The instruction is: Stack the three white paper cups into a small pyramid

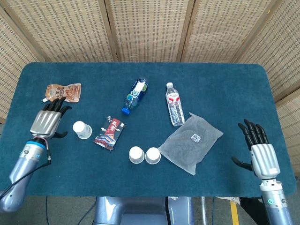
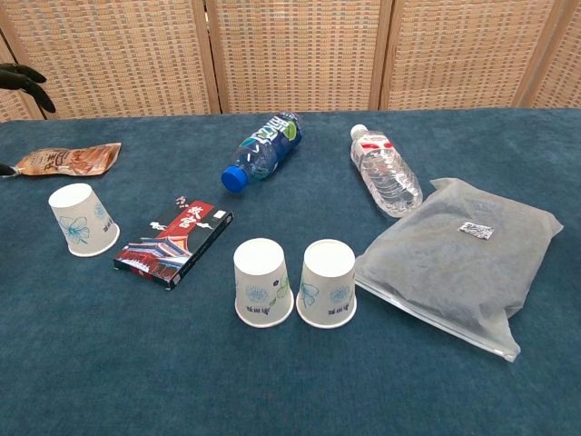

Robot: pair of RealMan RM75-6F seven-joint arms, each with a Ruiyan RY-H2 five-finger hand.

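Two white paper cups stand upside down side by side near the table's front, the left cup [image 1: 136, 154] [image 2: 262, 282] touching or almost touching the right cup [image 1: 153, 155] [image 2: 327, 283]. A third cup [image 1: 81, 130] [image 2: 82, 220] stands upside down alone at the left. My left hand [image 1: 48, 121] hovers just left of that third cup, fingers apart, holding nothing; only its fingertips [image 2: 25, 80] show in the chest view. My right hand [image 1: 259, 150] is open at the table's right front edge, far from the cups.
A dark snack box [image 1: 109, 132] lies between the lone cup and the pair. A grey bag [image 1: 191, 141] lies right of the pair. A blue-capped bottle [image 1: 136, 95], a clear water bottle [image 1: 174, 103] and a brown pouch [image 1: 63, 92] lie further back.
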